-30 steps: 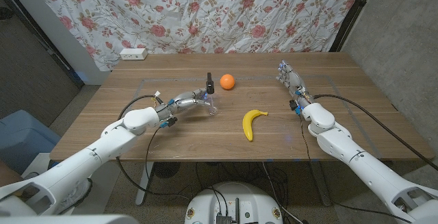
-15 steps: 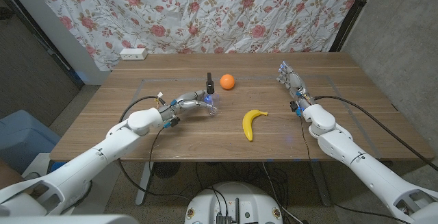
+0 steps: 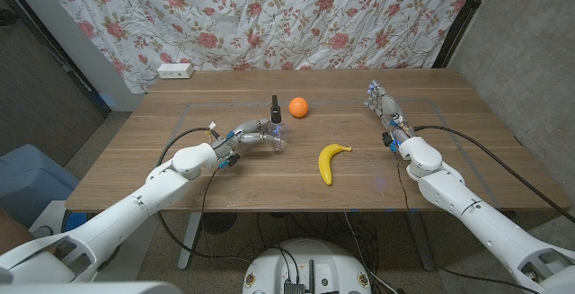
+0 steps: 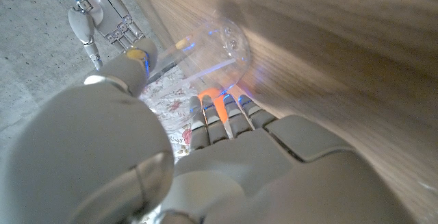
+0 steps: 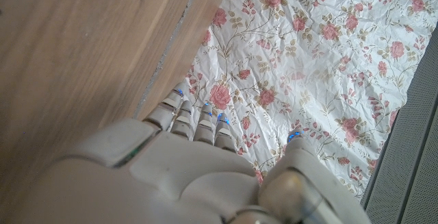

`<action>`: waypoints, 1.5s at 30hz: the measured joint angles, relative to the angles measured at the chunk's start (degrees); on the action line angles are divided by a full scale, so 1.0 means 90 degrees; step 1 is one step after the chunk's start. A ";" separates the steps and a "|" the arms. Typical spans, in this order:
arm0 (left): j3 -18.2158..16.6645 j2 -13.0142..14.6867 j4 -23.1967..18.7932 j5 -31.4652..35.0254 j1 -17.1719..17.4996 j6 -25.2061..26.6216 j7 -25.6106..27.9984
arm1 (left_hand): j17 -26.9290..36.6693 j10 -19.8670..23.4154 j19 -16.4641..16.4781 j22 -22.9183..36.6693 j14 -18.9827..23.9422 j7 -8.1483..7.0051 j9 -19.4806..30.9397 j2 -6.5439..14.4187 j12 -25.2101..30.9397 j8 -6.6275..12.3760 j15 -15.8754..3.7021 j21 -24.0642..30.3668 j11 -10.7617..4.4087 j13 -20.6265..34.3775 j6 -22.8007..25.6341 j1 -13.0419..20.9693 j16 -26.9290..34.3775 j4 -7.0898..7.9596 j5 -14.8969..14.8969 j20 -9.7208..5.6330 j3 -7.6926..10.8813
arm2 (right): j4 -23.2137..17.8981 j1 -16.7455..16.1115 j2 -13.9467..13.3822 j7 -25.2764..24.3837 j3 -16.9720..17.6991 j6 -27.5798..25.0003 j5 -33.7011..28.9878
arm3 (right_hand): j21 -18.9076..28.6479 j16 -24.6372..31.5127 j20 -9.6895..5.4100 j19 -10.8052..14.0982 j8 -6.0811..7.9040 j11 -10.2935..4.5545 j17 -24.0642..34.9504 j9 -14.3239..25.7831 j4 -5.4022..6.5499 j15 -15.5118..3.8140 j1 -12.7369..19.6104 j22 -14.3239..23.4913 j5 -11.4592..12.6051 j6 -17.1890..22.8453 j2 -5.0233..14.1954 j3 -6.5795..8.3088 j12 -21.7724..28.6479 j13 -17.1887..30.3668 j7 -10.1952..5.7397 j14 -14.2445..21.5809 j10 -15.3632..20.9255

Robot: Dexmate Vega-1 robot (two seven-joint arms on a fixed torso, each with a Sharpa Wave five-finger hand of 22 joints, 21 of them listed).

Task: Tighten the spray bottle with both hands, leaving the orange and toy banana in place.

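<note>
White power strip (image 3: 175,70) before floral curtain (image 3: 269,15).

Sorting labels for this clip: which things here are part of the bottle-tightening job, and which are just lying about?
Part of the job:
spray bottle, clear with a black top
left hand, at the bottle
right hand, apart from the bottle, holding nothing

Just lying about:
orange
toy banana
white power strip at the table's far edge

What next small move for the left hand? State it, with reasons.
Probably close the left hand firmly around the clear spray bottle: its fingers are already at the bottle's body, while the right hand waits far off, holding nothing.
</note>
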 measured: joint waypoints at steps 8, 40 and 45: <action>0.0042 -0.0186 0.0202 -0.0002 -0.0069 -0.0024 0.0089 | 0.0029 0.0722 0.0439 0.0026 0.0736 -0.0080 0.0047 0.0041 0.0239 0.0411 -0.0011 0.0000 -0.0179 0.0212 0.0575 0.0511 0.0136 0.0039 0.0000 -0.0008 -0.0317 | 0.0012 0.0020 -0.0014 0.0006 0.0004 -0.0020 0.0004 | 0.0000 0.0000 0.0033 -0.0034 0.0000 0.0000 -0.0005 0.0000 -0.0045 0.0000 0.0000 0.0000 0.0000 0.0000 0.0000 0.0009 0.0000 0.0000 0.0000 0.0000 0.0000; 0.0031 -0.0421 0.0294 0.0075 -0.0222 -0.0047 0.0425 | 0.0265 0.1505 0.1079 0.0033 0.1565 -0.0184 0.0219 0.0333 0.0536 0.0990 -0.0043 0.0047 -0.0372 0.0692 0.1151 0.0929 0.0504 0.0143 -0.0001 0.0003 -0.0964 | 0.0026 0.0279 -0.0098 0.0088 -0.0113 -0.0268 -0.0164 | 0.0024 0.0000 0.0078 0.0013 0.0000 0.0000 -0.0059 0.0000 -0.0071 0.0000 0.0000 0.0000 0.0000 0.0000 0.0000 0.0036 0.0000 0.0000 0.0000 0.0000 0.0000; 0.0010 -0.0396 0.0214 0.0040 -0.0201 0.0073 0.0476 | 0.0278 0.1542 0.1102 0.0033 0.1584 -0.0184 0.0224 0.0381 0.0585 0.1026 -0.0024 0.0048 -0.0341 0.0730 0.1150 0.0905 0.0542 0.0156 -0.0001 -0.0020 -0.1030 | -0.0103 0.0293 -0.0160 0.0088 -0.0131 -0.0328 -0.0189 | 0.0024 0.0000 0.0078 0.0013 0.0000 0.0000 -0.0059 0.0000 -0.0071 0.0000 0.0000 0.0000 0.0000 0.0000 0.0000 0.0036 0.0000 0.0000 0.0000 0.0000 0.0000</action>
